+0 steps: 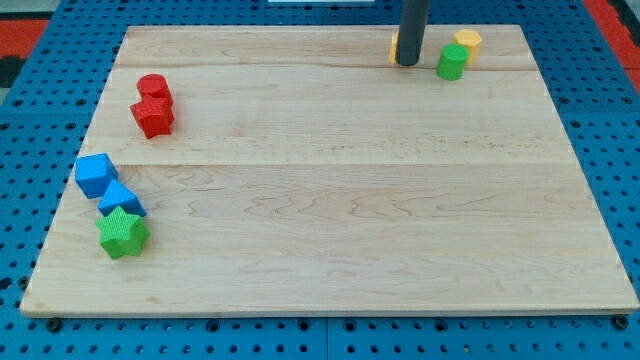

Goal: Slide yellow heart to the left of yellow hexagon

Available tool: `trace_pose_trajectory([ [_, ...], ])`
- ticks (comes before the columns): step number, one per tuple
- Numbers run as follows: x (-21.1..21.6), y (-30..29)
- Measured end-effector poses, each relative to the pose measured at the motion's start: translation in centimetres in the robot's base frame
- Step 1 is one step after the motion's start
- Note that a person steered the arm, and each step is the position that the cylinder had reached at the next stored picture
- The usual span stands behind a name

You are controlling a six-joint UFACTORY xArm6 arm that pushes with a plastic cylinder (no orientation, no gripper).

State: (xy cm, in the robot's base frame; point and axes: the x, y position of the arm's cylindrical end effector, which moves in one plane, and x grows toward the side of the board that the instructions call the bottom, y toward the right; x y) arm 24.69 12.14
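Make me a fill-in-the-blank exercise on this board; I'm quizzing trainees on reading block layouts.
1. My tip stands near the view's ____ edge of the board.
2. The green star touches a ____ block.
3. The two red blocks lie on the view's ____ side.
4. The green block beside the yellow block lies to the view's ____ of my tip.

Missing words: top; blue; left; right

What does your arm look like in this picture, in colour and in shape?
Only a straight rod shows: dark grey, round and smooth, with no cables or markings visible. It enters from the view's top, and my tip is a plain blunt end. The arm above is out of view.
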Motion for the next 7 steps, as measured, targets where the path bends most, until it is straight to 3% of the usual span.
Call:
trace_pose_trajectory([
  [2, 4.5, -1.6],
  [3, 3.3, -4.4],
  [5, -4.3, -7.3],
  [7, -5.3, 0.5],
])
